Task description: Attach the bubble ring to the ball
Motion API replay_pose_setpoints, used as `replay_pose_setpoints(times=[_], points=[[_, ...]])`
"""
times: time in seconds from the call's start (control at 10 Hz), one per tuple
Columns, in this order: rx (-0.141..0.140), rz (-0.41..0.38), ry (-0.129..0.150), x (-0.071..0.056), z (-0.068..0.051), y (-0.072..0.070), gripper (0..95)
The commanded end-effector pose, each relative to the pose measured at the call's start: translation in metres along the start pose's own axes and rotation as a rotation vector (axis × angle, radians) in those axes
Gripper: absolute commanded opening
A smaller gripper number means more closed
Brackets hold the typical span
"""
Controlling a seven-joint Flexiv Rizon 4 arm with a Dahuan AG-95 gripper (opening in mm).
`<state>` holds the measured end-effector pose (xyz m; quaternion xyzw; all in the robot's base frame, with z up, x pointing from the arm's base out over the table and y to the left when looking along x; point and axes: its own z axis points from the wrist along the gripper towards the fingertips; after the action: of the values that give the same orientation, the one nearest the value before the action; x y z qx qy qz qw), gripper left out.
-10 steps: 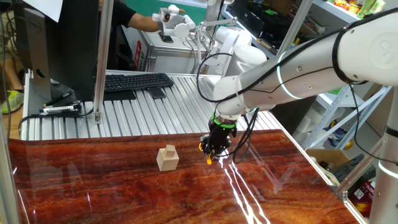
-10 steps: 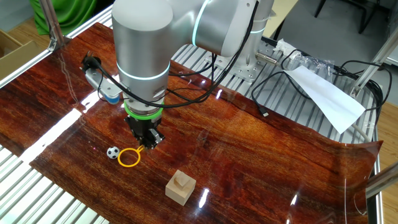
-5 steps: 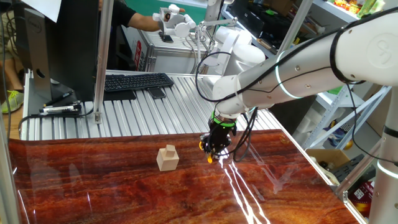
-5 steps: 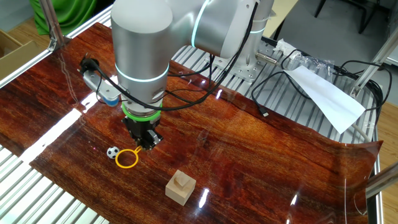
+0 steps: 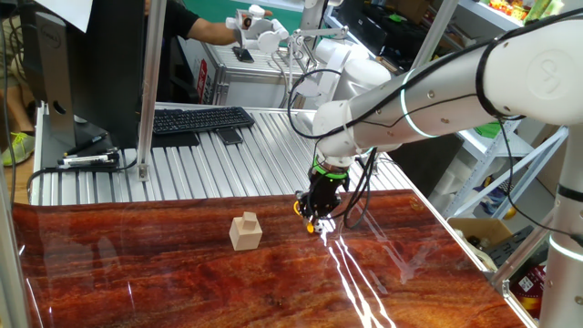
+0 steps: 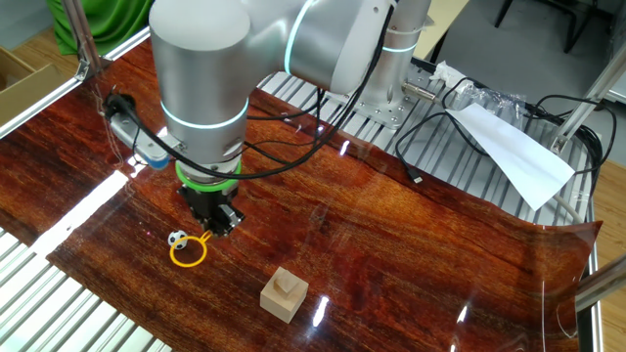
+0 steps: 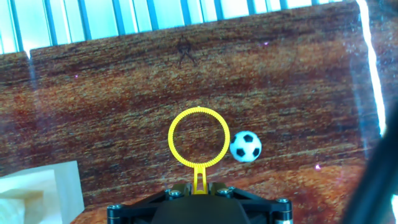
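My gripper [image 6: 211, 222] is shut on the stem of the yellow bubble ring [image 6: 189, 252] and holds it just above the wooden table. In the hand view the ring's loop [image 7: 199, 137] sticks out ahead of the gripper [image 7: 199, 188], its right rim right beside the small soccer-patterned ball [image 7: 245, 147]. In the other fixed view the ball [image 6: 177, 238] sits at the loop's upper left edge, touching or nearly touching it. In one fixed view only a yellow bit of the ring [image 5: 310, 227] shows under the gripper [image 5: 314, 219]; the ball shows next to it.
A pale wooden block [image 6: 284, 294] stands on the table to one side of the ring; it also shows in one fixed view [image 5: 245, 231] and at the hand view's lower left [image 7: 37, 190]. Cables and paper [image 6: 514, 147] lie on the metal slats beyond the table.
My gripper has moved toward the ball along the table with the ring. The loop, which lay farther from the ball, now reaches the ball's side.
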<state>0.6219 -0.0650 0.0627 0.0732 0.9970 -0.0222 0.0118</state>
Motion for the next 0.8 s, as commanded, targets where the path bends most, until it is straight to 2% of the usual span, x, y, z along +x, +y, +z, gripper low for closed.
replay_pose_setpoints(times=[0.1, 0.8], points=[[0.001, -0.006, 0.002, -0.003, 0.000, -0.001, 0.0], [0.003, -0.042, 0.002, -0.024, 0.001, -0.019, 0.0]])
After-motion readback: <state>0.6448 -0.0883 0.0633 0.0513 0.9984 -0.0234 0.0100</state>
